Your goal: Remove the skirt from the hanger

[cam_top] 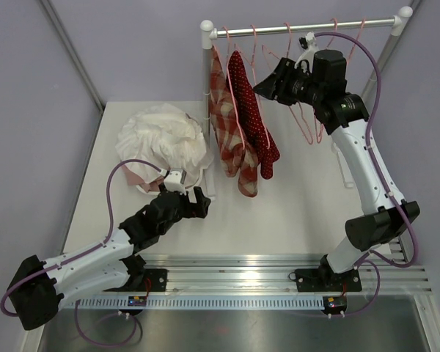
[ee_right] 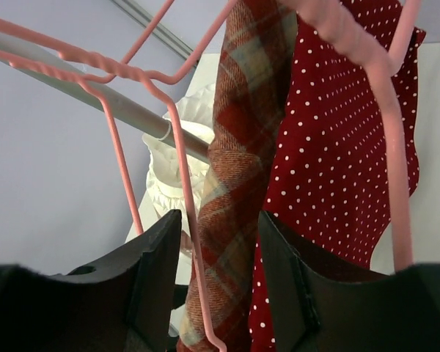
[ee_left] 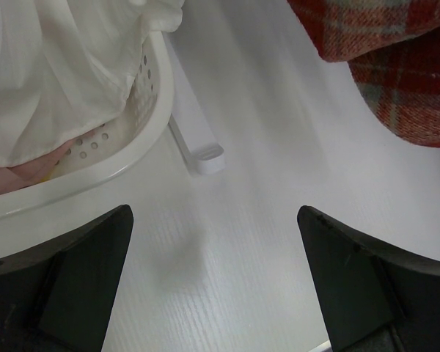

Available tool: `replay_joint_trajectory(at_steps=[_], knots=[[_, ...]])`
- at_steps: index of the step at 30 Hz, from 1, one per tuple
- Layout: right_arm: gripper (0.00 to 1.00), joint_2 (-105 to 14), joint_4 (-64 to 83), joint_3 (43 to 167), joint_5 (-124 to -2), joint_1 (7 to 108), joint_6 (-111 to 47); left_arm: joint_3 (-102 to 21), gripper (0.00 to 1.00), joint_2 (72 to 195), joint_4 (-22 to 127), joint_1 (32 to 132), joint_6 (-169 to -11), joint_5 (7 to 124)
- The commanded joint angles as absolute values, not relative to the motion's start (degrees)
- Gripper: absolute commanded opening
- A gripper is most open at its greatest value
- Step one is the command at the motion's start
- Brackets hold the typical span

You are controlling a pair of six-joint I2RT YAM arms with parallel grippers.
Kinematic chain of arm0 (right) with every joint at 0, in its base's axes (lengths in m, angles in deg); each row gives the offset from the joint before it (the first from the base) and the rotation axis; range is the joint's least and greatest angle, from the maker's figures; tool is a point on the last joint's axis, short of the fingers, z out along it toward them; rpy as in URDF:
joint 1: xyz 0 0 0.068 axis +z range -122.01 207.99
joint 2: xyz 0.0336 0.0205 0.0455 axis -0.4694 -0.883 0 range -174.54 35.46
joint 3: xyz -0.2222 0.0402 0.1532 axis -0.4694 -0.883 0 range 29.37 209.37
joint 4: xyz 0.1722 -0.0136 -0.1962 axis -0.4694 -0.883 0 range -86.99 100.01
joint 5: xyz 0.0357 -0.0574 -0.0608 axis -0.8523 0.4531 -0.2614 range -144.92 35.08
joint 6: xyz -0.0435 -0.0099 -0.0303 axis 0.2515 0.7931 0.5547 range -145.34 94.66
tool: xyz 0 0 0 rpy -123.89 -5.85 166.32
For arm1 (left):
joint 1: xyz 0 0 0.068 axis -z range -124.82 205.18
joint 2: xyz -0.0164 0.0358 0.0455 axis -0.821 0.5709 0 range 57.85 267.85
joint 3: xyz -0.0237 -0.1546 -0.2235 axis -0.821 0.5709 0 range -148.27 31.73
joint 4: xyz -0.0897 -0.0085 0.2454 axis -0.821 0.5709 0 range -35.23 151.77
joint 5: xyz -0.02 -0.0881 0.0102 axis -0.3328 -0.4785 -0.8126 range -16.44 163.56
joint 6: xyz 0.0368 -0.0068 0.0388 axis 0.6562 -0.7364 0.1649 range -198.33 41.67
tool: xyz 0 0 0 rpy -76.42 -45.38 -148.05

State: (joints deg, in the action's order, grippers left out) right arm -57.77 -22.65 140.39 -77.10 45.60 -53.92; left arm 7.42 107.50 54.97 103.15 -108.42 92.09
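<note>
A red skirt with white dots (cam_top: 253,117) and a red plaid skirt (cam_top: 224,125) hang side by side on pink hangers at the left end of the rail (cam_top: 308,28). My right gripper (cam_top: 268,84) is up at the rail, just right of the dotted skirt. In the right wrist view it (ee_right: 220,220) is open. A pink hanger wire (ee_right: 183,169) runs down between its jaws, with the plaid skirt (ee_right: 238,183) behind and the dotted skirt (ee_right: 337,147) to the right. My left gripper (cam_top: 187,192) is open and empty, low over the table (ee_left: 214,213).
A white basket (ee_left: 143,147) full of white clothes (cam_top: 161,136) stands at the back left. Several empty pink hangers (cam_top: 308,117) hang further right on the rail. The rack's white post (cam_top: 207,66) and foot (ee_left: 198,147) stand beside the basket.
</note>
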Motion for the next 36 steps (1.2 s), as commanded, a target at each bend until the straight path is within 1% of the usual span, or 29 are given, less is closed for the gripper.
replay_joint_trajectory(at_steps=[1,5,9,13,14,17,18,21,25,29,33,36], knots=[[0.53,-57.0,-18.4,140.2,-79.0,46.1,-54.8,5.6,0.99,106.8,51.0,103.3,-109.1,93.5],[0.22,-57.2,-18.5,140.5,-78.4,46.3,-54.8,5.7,0.99,106.6,50.8,103.3,-109.1,93.5],[0.00,-56.8,-18.3,141.2,-78.0,46.3,-54.8,5.8,0.99,106.6,50.8,103.4,-108.9,93.4],[0.00,-56.5,-18.7,142.7,-78.3,46.3,-55.1,3.6,0.99,106.1,52.1,104.4,-106.3,92.9],[0.00,-56.3,-19.1,143.4,-78.2,46.3,-55.1,1.4,0.99,106.3,53.5,107.3,-105.2,94.2],[0.00,-55.1,-20.5,146.3,-77.5,46.3,-54.2,-10.8,0.99,107.8,59.6,114.0,-98.8,101.2],[0.00,-54.7,-22.0,148.4,-76.8,46.3,-53.8,-17.9,0.99,109.8,61.1,114.9,-95.1,102.5],[0.00,-54.2,-24.0,151.3,-76.5,46.2,-53.0,-27.3,0.99,115.5,61.7,115.8,-88.4,101.2],[0.00,-52.3,-26.1,152.9,-75.9,46.3,-52.3,-41.2,0.99,122.2,60.7,115.8,-81.6,96.4],[0.00,-50.6,-28.2,153.6,-75.1,46.3,-51.7,-46.4,0.99,127.2,59.2,115.8,-77.4,91.9],[0.00,-48.1,-30.0,154.5,-76.8,46.3,-53.0,-45.7,0.98,130.2,56.7,115.7,-75.1,87.3],[0.00,-45.6,-30.0,153.9,-78.8,46.3,-55.1,-43.5,0.96,131.9,54.8,115.7,-74.1,88.3]])
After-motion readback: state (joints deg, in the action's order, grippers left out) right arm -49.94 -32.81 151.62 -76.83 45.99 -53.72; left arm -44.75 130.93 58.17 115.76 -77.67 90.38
